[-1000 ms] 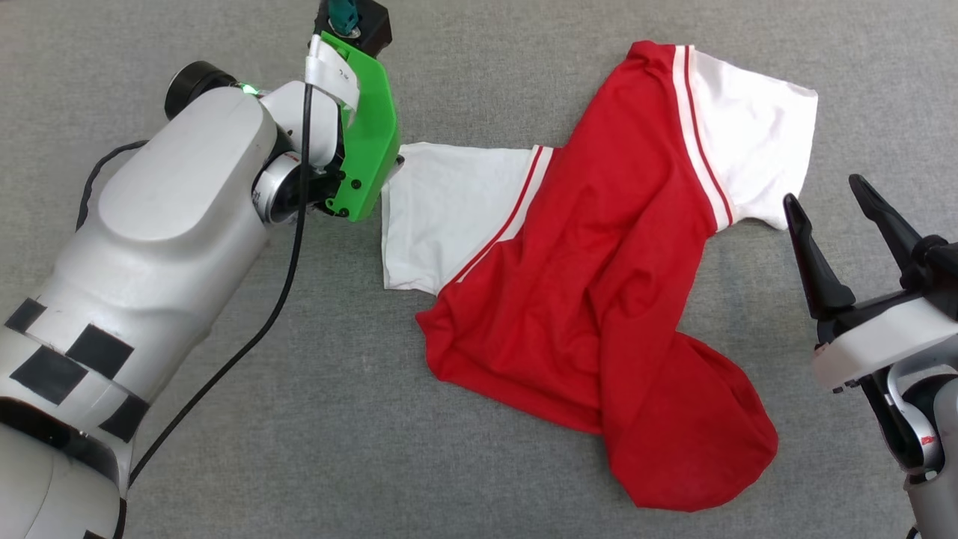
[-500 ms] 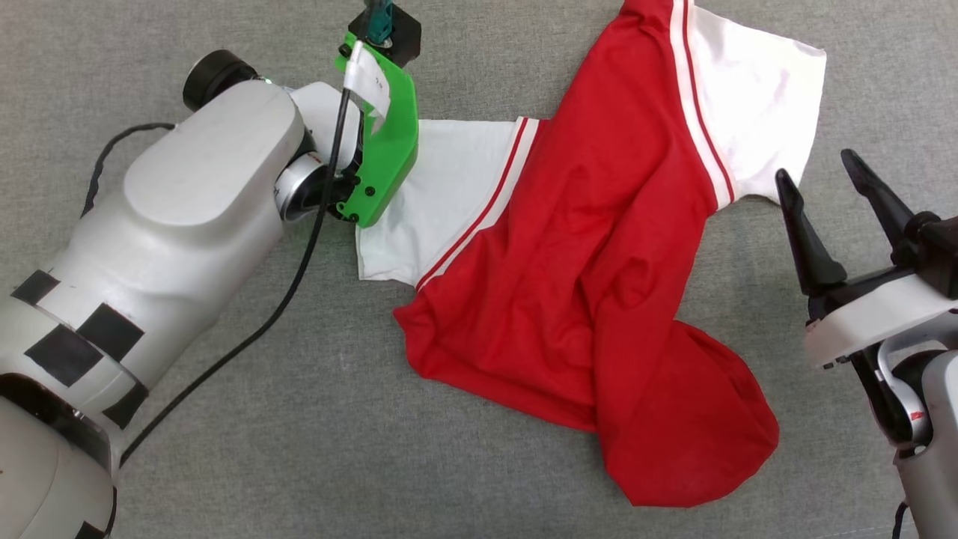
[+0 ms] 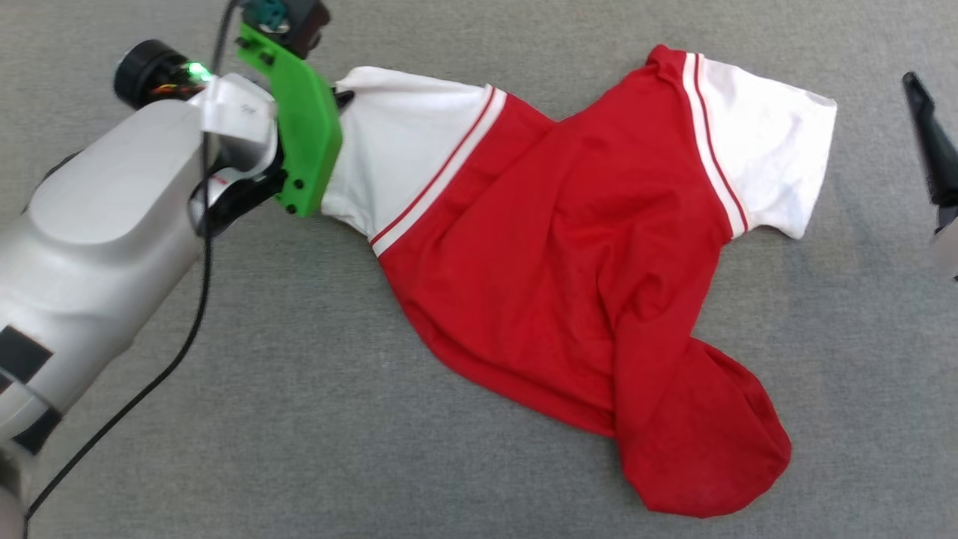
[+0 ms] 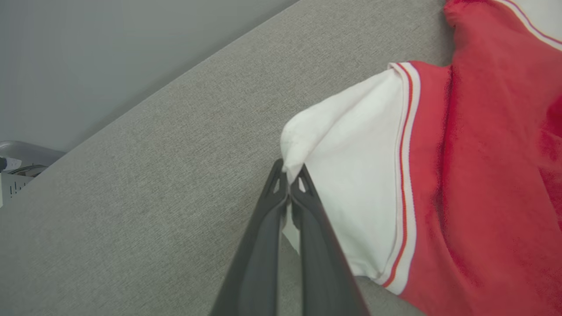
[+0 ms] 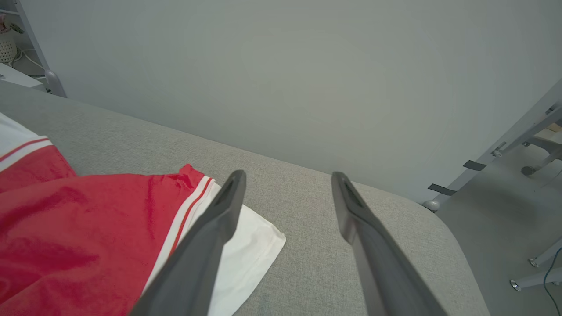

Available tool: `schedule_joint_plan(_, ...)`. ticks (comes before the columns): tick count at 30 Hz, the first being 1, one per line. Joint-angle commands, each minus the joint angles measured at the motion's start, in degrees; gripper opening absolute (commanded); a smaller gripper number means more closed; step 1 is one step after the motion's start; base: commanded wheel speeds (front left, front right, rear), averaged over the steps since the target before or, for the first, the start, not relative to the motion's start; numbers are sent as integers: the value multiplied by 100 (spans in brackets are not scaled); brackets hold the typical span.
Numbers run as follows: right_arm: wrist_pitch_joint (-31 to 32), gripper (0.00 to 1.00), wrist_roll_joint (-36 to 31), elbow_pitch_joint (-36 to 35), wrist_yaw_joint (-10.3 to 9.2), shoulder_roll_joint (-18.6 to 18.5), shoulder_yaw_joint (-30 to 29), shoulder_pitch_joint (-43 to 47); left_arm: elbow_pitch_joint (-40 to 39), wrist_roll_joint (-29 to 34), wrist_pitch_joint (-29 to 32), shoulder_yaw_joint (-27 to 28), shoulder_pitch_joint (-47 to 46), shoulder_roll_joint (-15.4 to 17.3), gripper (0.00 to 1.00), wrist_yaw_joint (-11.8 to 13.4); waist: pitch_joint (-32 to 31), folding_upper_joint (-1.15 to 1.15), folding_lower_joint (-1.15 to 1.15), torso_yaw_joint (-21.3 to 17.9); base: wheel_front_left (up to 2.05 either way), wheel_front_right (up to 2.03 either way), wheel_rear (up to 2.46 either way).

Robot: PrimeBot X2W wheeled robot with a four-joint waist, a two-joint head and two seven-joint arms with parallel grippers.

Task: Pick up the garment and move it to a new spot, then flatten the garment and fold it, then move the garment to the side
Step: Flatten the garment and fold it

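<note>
The garment (image 3: pixel 569 247) lies rumpled, 1 white sleeve (image 4: pixel 351 175) pinched in the left gripper (image 4: pixel 290 174), the right gripper (image 5: pixel 287 177) spread.

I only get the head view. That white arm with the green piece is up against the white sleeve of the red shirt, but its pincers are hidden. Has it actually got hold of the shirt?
Observer: Yes. The left wrist view shows the left gripper shut on a bunched corner of the garment's white sleeve.
Operator: And the dark spike at my right edge?
Observer: That belongs to the right gripper. Its wrist view shows both fingers spread apart with nothing between them.
Operator: What lies beyond this grey surface?
Observer: In the right wrist view, a plain pale wall rises behind its far edge.
</note>
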Motion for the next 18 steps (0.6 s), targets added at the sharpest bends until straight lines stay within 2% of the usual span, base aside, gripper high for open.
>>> schedule_joint_plan(1,265,100,393,29,-4,-177,109,-188,-73,-26,-148,21,172,172,0,-11,-195,0,0,226,0,0,0)
schedule_joint_plan(6,1751,100,1135,286,-4,-814,591,-671,-364,-1,-525,58,395,459,0,23,-242,0,0,487,0,0,0)
schedule_joint_plan(12,3528,100,1909,780,-4,-1406,1003,-1296,-815,129,-870,120,518,594,0,281,-90,0,0,774,0,0,0)
schedule_joint_plan(18,4475,100,2120,1523,-4,-1617,1039,-1905,-1295,257,-1101,228,458,639,0,561,257,0,0,1037,0,0,0)
